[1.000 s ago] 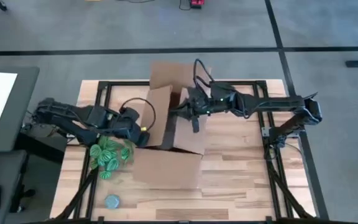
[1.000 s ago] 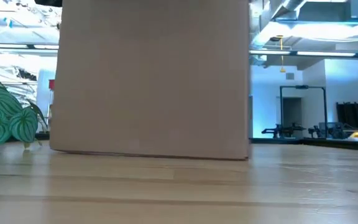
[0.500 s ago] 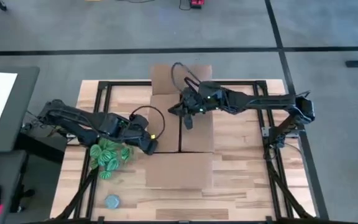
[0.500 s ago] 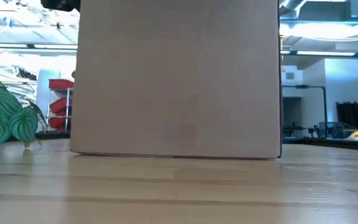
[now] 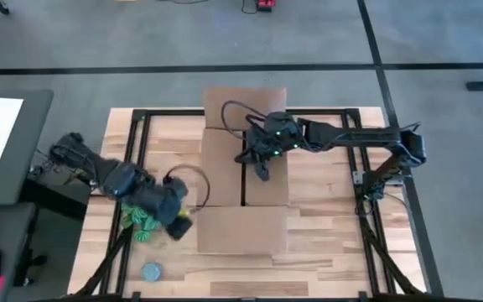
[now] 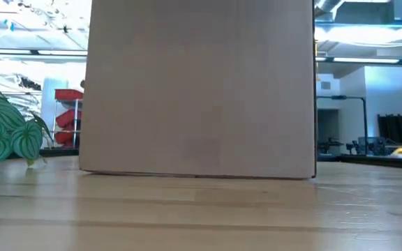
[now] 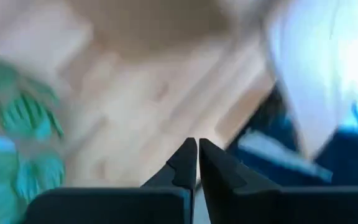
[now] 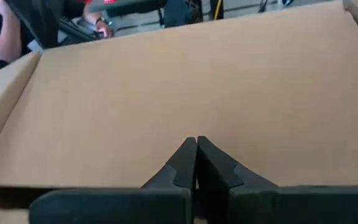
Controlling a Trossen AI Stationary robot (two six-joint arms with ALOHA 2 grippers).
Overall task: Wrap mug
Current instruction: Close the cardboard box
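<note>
A big cardboard box (image 5: 243, 180) is seen in the middle of the table (image 5: 325, 226), and everything here is placed from that box. Its two top flaps are folded down, and one flap is laid out flat on the near side, toward the table's front edge.

The mug cannot be seen in any view. It may be shut inside the box, but that cannot be told.

The right gripper (image 5: 261, 170) is held over the top of the box, on the right flap, beside the seam. Its fingers (image 8: 185, 163) are pressed together with nothing between them. In the right wrist view only flat brown cardboard is seen in front of them.

The left gripper (image 5: 179, 227) is found just left of the box, beside the flat flap and next to the green leafy plant. Its fingers (image 7: 185, 168) are also pressed together and nothing is held.

A small grey-blue round disc (image 5: 151, 271) is lying well to the left of the box, near the front edge of the table.

A mug like this would likely be hard, smooth and a bit slippery, and it could be chipped or cracked if dropped. It would best be held by the rim or wall, or by the handle, and set down softly. Wrapping would be soft and floppy, so it should be pinched at an edge.
</note>
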